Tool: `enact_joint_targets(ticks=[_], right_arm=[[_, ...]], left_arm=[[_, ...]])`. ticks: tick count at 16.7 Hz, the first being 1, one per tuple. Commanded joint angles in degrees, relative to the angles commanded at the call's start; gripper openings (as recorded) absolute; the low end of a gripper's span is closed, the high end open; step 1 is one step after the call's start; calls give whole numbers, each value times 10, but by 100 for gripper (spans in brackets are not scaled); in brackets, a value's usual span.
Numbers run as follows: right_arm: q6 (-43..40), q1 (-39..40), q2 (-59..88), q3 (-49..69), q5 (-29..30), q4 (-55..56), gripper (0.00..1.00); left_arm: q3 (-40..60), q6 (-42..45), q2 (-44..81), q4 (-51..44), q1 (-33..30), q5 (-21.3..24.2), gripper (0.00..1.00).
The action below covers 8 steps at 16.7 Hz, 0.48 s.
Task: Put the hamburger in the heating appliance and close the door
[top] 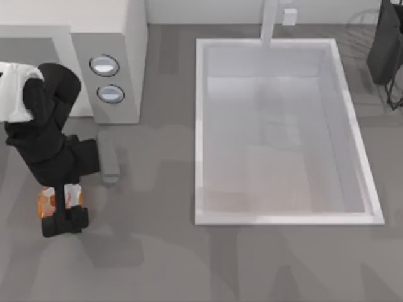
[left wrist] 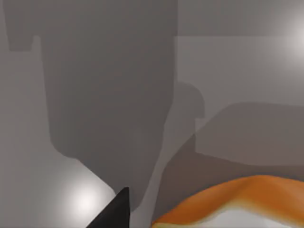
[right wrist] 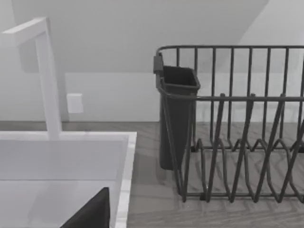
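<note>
The hamburger [top: 45,204], orange-bunned with a white patch, is near the table's front left, in front of the heating appliance [top: 119,56], a white box with two round knobs. My left gripper [top: 61,206] is shut on it from above. In the left wrist view the hamburger [left wrist: 247,199] bulges large beside one dark fingertip [left wrist: 116,211]. The door [top: 107,154] stands swung open, seen edge-on, jutting toward the table's front just right of my left arm. My right arm [top: 385,47] is parked at the far right.
A big white sink basin [top: 201,126] with a faucet [top: 269,22] takes up the middle and right of the table. A dark wire dish rack [right wrist: 237,133] with a cutlery holder [right wrist: 176,114] stands at the far right beside the sink, at the back.
</note>
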Motion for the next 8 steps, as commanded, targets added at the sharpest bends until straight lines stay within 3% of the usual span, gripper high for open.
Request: enact_joint_targets(ticks=[8], right_arm=[[0,0,0,0,0,0,100]], left_arm=[[0,0,0,0,0,0,10]])
